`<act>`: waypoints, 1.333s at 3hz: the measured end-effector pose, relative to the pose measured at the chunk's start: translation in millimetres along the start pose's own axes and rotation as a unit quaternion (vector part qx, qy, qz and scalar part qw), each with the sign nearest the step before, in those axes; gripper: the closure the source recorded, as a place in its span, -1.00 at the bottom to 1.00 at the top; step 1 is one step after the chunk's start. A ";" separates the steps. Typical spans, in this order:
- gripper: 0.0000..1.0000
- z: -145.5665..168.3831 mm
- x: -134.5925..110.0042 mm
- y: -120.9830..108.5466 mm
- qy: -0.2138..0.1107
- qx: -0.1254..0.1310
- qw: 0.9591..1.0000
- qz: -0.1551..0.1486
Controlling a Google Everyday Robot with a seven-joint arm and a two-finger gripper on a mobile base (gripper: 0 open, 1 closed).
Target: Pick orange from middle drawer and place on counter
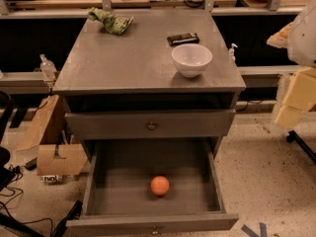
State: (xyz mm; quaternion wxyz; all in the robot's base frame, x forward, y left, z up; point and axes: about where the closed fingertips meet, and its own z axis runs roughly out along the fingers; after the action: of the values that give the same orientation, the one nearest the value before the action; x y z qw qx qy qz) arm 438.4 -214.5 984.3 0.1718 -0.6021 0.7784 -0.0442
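Note:
The orange lies on the flat grey floor of the middle drawer, which is pulled wide open at the bottom of the view; the orange sits near the middle, towards the drawer's front wall. The counter is the grey top of the cabinet above it. My gripper shows as pale cream parts at the far right edge, level with the counter, well to the right of the cabinet and far from the orange. It holds nothing that I can see.
On the counter stand a white bowl at the front right, a dark flat packet behind it, and a crumpled green bag at the back left. The upper drawer front is shut. Cardboard boxes stand on the floor at left.

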 end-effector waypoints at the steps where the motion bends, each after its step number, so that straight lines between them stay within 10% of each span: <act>1: -1.00 0.0 0.0 0.0 0.000 0.000 1.000 0.000; 3: -1.00 47.8 6.5 5.3 -0.061 -0.028 0.998 0.019; 4: -1.00 97.5 18.7 21.4 -0.143 -0.032 0.989 0.030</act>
State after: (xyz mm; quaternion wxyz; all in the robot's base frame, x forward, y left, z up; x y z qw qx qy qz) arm 445.9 -213.0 883.1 0.2628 -0.5837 0.7648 0.0727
